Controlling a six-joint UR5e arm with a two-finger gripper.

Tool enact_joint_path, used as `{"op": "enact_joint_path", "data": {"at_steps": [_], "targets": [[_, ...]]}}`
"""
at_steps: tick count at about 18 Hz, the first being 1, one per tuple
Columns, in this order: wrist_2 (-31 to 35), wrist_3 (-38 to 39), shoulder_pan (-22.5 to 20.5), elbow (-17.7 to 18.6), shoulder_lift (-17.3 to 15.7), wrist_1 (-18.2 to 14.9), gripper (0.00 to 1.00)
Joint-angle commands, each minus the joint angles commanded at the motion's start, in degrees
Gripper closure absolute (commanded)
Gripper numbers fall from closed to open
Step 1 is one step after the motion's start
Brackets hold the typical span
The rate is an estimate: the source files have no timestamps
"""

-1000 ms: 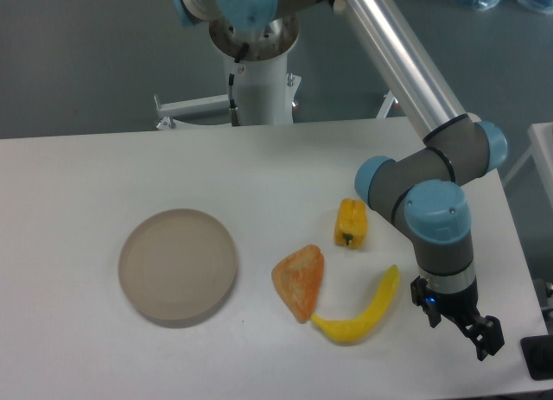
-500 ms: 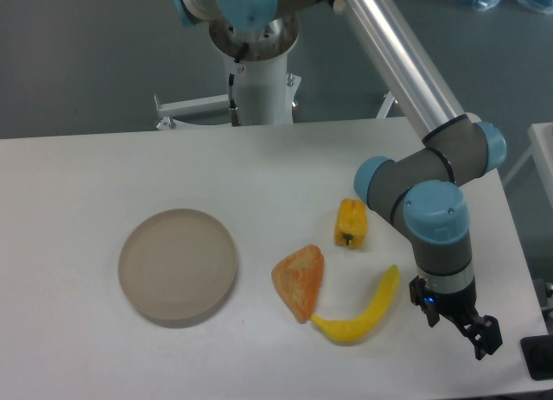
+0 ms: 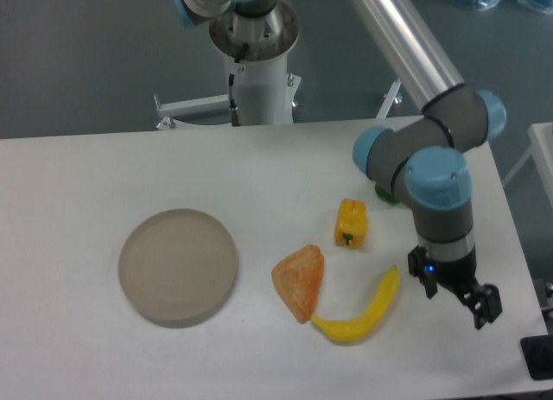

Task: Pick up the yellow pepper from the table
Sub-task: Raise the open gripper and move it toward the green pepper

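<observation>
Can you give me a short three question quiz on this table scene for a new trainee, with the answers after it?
1. True or false: the yellow pepper is held in the gripper.
2. Which item lies nearest the round plate: A, the curved yellow banana-shaped piece; B, the orange wedge-shaped piece; C, the yellow pepper?
3. In the camera view, on which side of the yellow pepper is the gripper, left or right?

Key
1. False. The pepper lies on the table, apart from the gripper.
2. B.
3. Right, and lower in the picture, past the tip of the banana-shaped piece.
</observation>
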State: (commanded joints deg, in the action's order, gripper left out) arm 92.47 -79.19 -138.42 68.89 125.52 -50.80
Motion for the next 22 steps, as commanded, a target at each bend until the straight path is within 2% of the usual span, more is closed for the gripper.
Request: {"op": "enact_joint_path", "data": {"at_steps": [4, 6, 8, 11, 15, 19, 22], "targets": [[-2.73, 0.35, -3.25, 5.36, -5.89, -4.65, 0.0], [-3.17, 2.62, -4.83, 8.09, -8.09, -4.75, 0.0], [-4.22, 6.49, -5.72, 9.24, -9.41, -4.75, 0.0], [-7.73, 11.76, -6.34, 10.03, -9.86, -4.75, 0.0], [-8.54, 19.94, -6.42, 11.44, -10.3, -4.31, 0.0], [-8.36, 21.27, -5.99, 13.8, -10.56, -4.22, 0.0], [-8.62, 21.53, -5.9, 16.87, -13.19, -4.13, 0.0]]}}
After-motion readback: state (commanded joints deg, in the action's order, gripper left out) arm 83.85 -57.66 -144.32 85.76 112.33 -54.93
